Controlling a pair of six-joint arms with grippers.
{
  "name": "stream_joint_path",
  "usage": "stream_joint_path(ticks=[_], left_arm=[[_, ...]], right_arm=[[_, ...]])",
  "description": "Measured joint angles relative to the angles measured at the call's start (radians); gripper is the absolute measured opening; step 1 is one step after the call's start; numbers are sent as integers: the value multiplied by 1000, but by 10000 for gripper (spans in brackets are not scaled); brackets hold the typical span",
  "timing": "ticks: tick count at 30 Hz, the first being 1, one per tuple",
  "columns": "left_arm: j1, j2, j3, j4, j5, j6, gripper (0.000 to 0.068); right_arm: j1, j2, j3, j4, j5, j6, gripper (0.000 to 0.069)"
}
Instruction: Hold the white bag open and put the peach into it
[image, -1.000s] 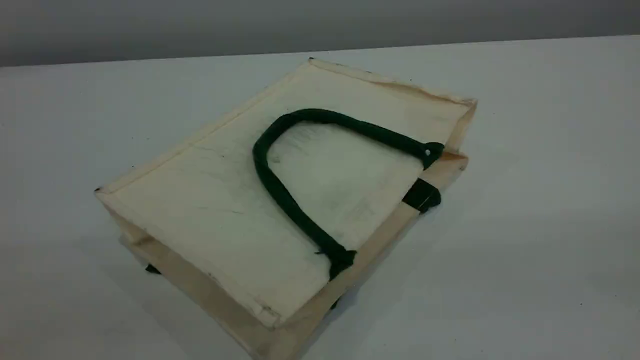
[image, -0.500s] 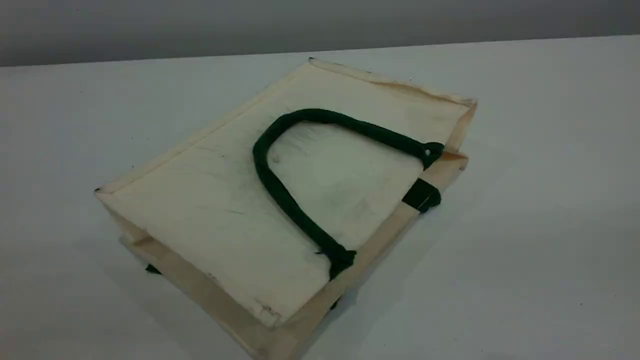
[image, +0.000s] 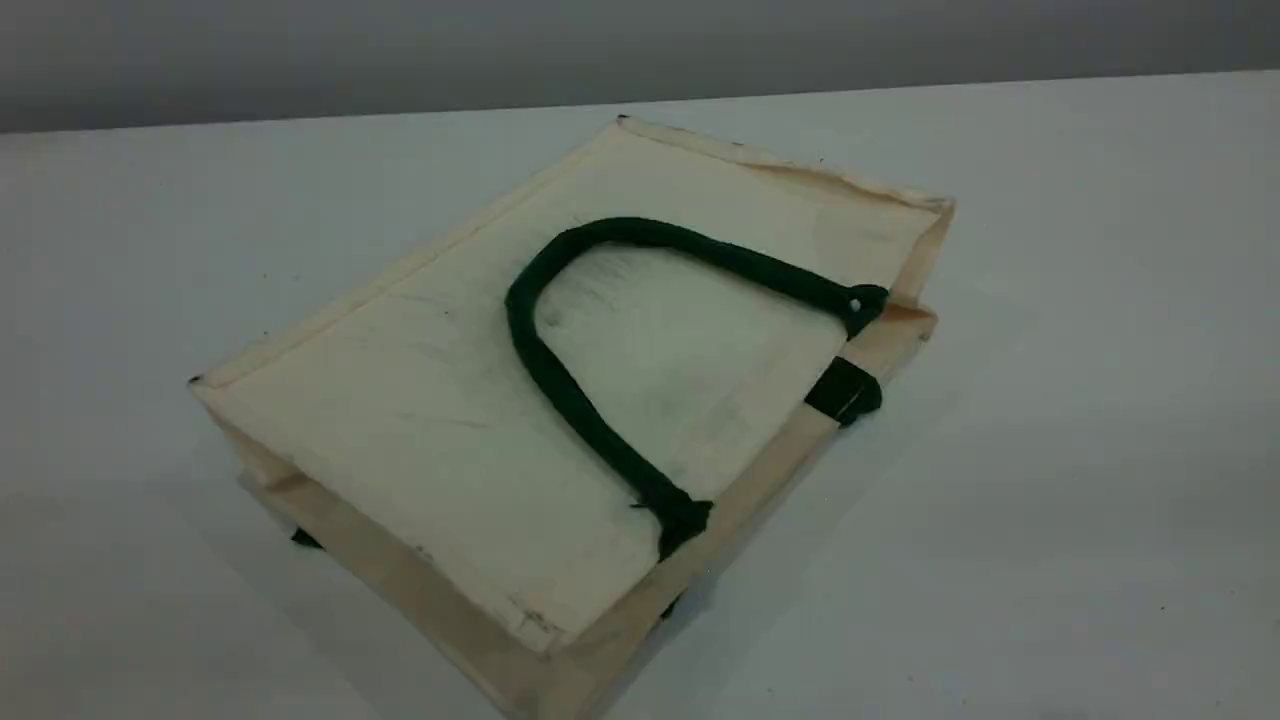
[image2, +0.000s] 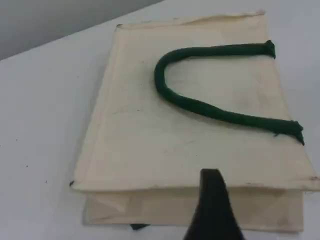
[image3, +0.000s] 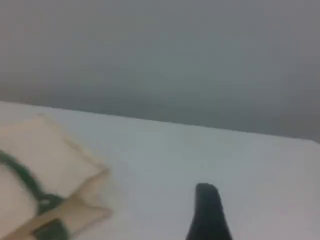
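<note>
Cream white bag (image: 440, 420) lying flat and closed on a pale grey table (image: 1080, 420), dark green rope handle (image: 560, 380) resting on top, plain grey wall (image: 300, 50) behind, left claw (image2: 214, 210) above the bag's bottom end, right claw (image3: 209, 212) over bare table, opening of either impossible to tell, peach unseen.

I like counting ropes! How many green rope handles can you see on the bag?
1: the dark green rope handle lies looped on the flat cream-white cloth bag. Another may hide underneath.

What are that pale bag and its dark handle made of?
The bag looks like stiff matte cream cloth, perhaps canvas: creased edges, faint smudges. Its handle seems to be thick dark green rope, round and dull, knotted where it meets the cloth.
</note>
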Motion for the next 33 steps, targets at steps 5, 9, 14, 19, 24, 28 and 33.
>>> stream_joint_path(ticks=[5,9,14,19,24,28,33], left_arm=[[0,0,0,-1,0,0,467],[0,0,0,-1,0,0,467],[0,0,0,-1,0,0,467],[0,0,0,-1,0,0,467],[0,0,0,-1,0,0,467],[0,0,0,-1,0,0,467],[0,0,0,-1,0,0,467]], right_arm=[[-165,0,0,1,17,0,439],[-259,0,0,9,87,0,439],[-266,0,0,10,98,0,439],[-266,0,0,2,98,0,439],[-265,0,0,2,98,-1,439],[-265,0,0,2,98,-1,439],[-265,0,0,2,99,-5,439]])
